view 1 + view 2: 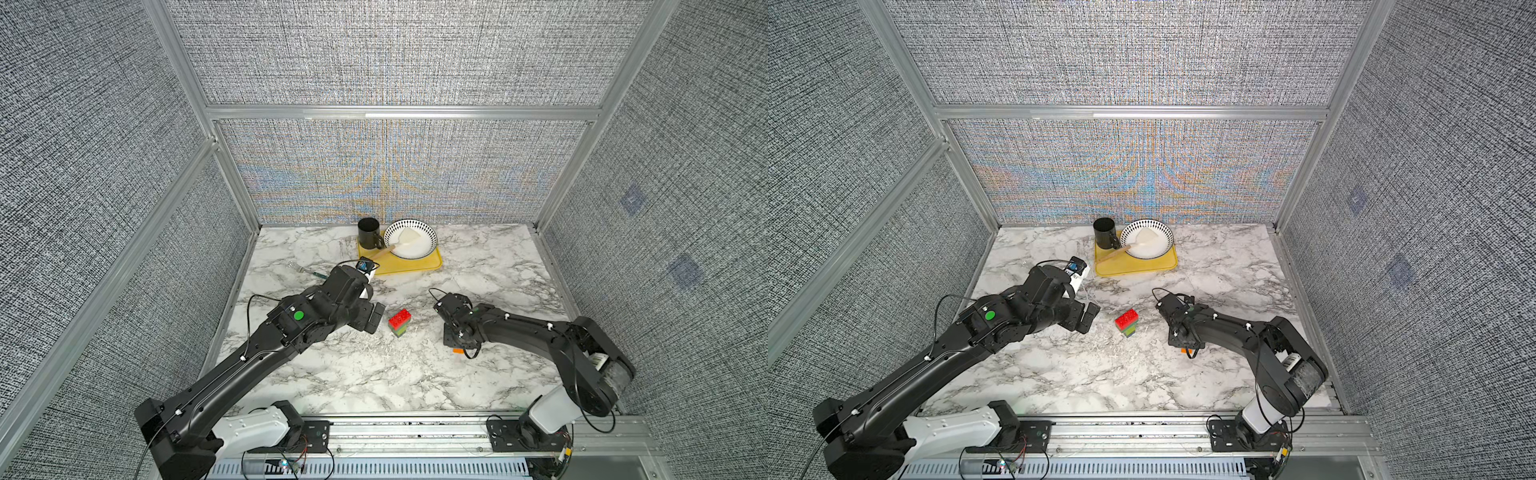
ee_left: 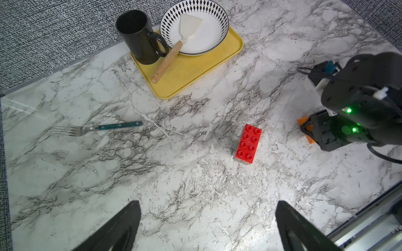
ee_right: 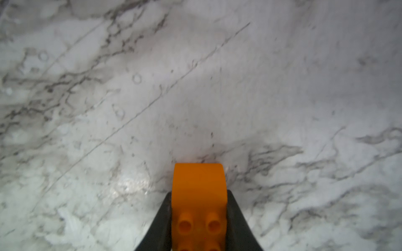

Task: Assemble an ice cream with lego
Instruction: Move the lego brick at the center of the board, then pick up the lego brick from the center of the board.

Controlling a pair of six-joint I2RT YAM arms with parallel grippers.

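Bricks joined into a stack (image 1: 400, 323) stand on the table (image 1: 374, 382), red on top; the green layers beneath show in both top views, but the left wrist view gives little more than red studs. Beside the stack, the right gripper (image 3: 199, 193) is clamped on the orange brick (image 3: 199, 180), clear only in the right wrist view. On the stack's other side the left gripper (image 2: 207, 204) hangs spread wide, empty

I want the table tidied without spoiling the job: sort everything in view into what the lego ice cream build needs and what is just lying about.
For the build:
- red-topped brick stack, standing alone
- orange brick, clamped in the right gripper

Just lying about:
- black mug
- patterned bowl
- spatula, resting in the bowl
- yellow tray
- fork
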